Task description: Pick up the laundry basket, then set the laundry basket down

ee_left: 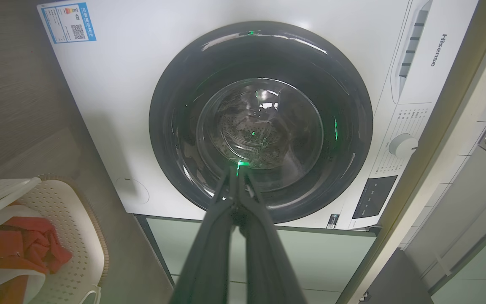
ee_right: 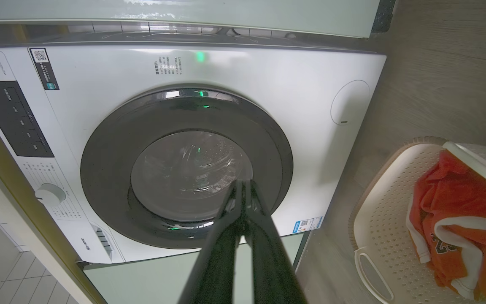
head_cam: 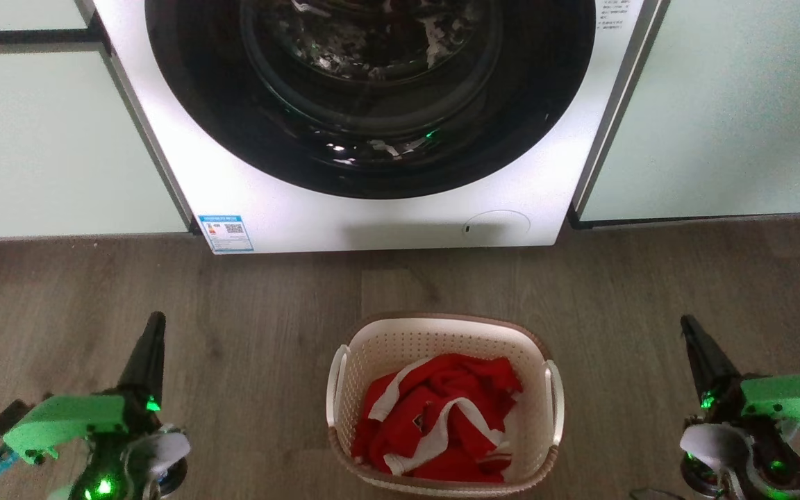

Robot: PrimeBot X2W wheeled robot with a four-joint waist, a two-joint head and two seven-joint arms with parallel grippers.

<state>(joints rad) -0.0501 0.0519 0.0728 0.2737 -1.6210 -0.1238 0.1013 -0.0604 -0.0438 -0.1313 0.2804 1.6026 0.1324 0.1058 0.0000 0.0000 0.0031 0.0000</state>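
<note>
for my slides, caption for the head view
Laundry basket holding red garment before washing machine; left gripper and right gripper shut

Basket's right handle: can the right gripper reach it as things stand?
Likely yes: only bare floor lies between the right gripper and that basket handle. Its jaws are shut, so they must open first.

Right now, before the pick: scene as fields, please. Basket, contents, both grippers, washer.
basket: on floor, in front of washer, not held
contents: red garment with white trim
left gripper: shut, empty, left of basket, apart from it
right gripper: shut, empty, right of basket, apart from it
washer: white front-loader, door closed
task: pick not yet done
</note>
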